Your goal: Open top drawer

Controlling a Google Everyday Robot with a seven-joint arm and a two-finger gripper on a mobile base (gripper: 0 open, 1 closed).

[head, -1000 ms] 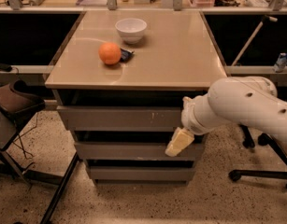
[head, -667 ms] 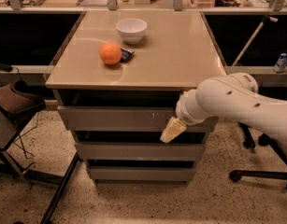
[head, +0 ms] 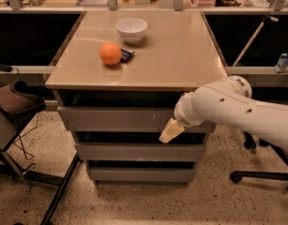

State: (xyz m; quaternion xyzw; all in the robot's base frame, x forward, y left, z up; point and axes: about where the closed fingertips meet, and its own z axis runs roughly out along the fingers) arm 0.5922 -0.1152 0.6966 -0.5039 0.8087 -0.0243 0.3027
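Observation:
The top drawer (head: 110, 119) is the wide grey front just under the tan cabinet top, with small white scuffs right of centre. It looks closed, level with the cabinet frame. My gripper (head: 170, 131) hangs from the white arm that comes in from the right. Its cream tip sits at the lower right part of the drawer front, over the gap above the middle drawer (head: 134, 151). Whether it touches the panel cannot be told.
On the cabinet top (head: 181, 55) stand a white bowl (head: 131, 29), an orange (head: 110, 53) and a small dark item beside it. A brown stool (head: 14, 102) is at the left, a chair base (head: 261, 172) at the right. The bottom drawer (head: 141, 174) is shut.
My arm and gripper have moved left and slightly up along the cabinet front, from the right edge near the middle drawer toward the top drawer's right part. The drawers have not moved.

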